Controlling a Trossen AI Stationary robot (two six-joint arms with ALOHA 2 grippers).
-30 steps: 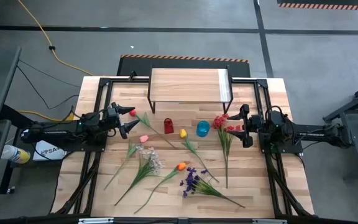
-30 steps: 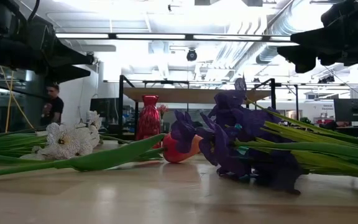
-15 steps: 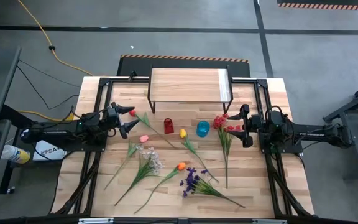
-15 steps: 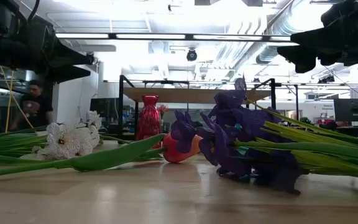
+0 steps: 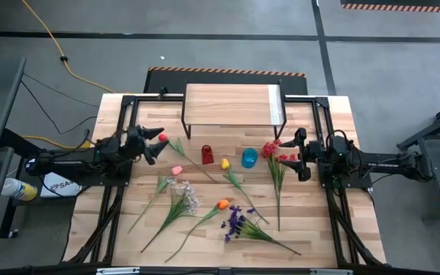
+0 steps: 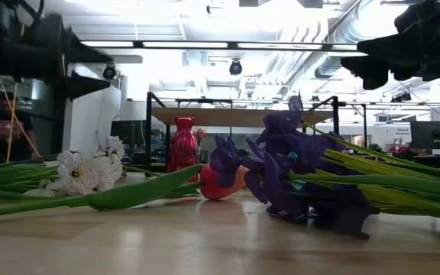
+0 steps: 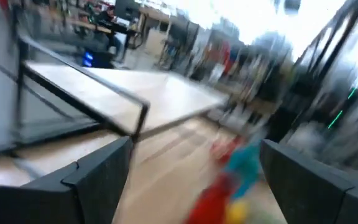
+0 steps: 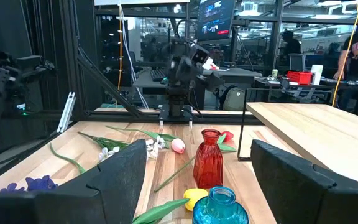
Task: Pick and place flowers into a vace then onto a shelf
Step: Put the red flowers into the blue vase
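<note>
Here both end effectors, left (image 5: pixel 156 142) and right (image 5: pixel 299 154), gape (holding nothing) above the flowers (image 5: pixel 180 200).

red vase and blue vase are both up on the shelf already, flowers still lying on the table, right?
Not quite. In the high view the red vase and blue vase stand on the table in front of the shelf, not on it. The flowers do lie on the table.

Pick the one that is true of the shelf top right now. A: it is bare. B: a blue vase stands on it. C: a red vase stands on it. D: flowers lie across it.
A: in the high view the shelf top carries nothing; the red vase and blue vase stand on the table in front of it.
</note>
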